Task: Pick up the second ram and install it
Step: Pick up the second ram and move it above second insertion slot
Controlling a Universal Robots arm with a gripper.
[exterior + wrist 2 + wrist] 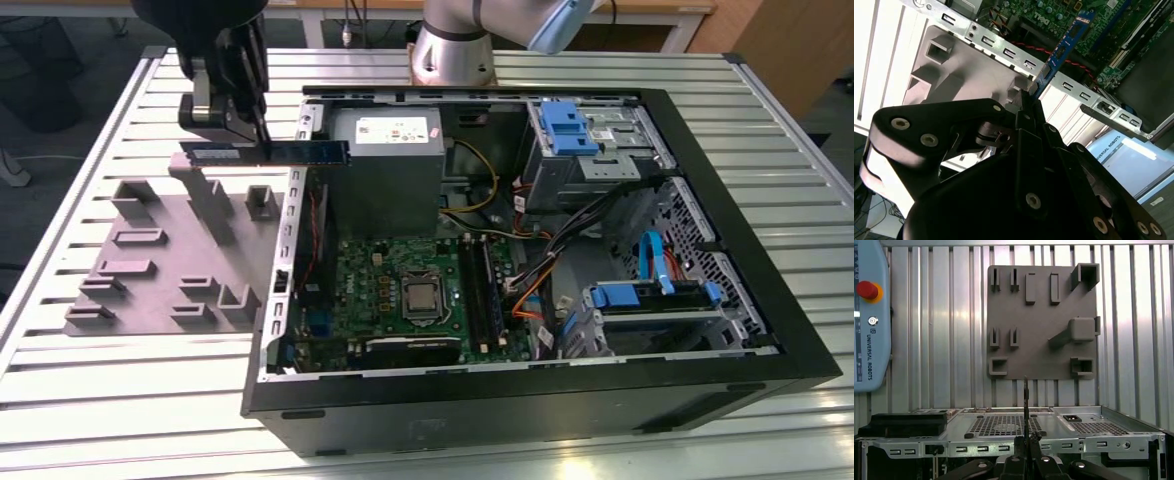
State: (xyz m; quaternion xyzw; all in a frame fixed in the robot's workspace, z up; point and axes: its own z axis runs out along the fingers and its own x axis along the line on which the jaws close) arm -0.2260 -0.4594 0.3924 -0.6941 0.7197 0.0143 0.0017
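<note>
From where I stand, the tool (244,135) is clamped shut on the second ram (287,150). It carries the stick level in the air, well above the worktop (107,400). The stick hangs over the far end of the grey fixture tray (147,270). One end reaches across the wall of the open computer case (534,400), near the power supply (387,140). The tool's upper body is cut off at the top of the exterior view, and its fingers hide part of the stick.

In the second wrist view the black linkages of the tool (1029,102) crowd the foreground. The stick (1064,45) comes out from between the fingers, slanting away over the case's slotted metal edge (1069,90) towards the motherboard (1054,15). The clamped part is hidden.

In the first wrist view the stick (1025,405) stands edge-on as a thin dark line rising from the tool (1025,442), so its chips cannot be made out. The tray (1044,325) lies beyond it. A pale blue pendant (871,315) is cut off at the picture's edge.

Down in the case, the long black memory slots (483,295) sit beside the processor socket. I cannot tell whether any of them is filled.
</note>
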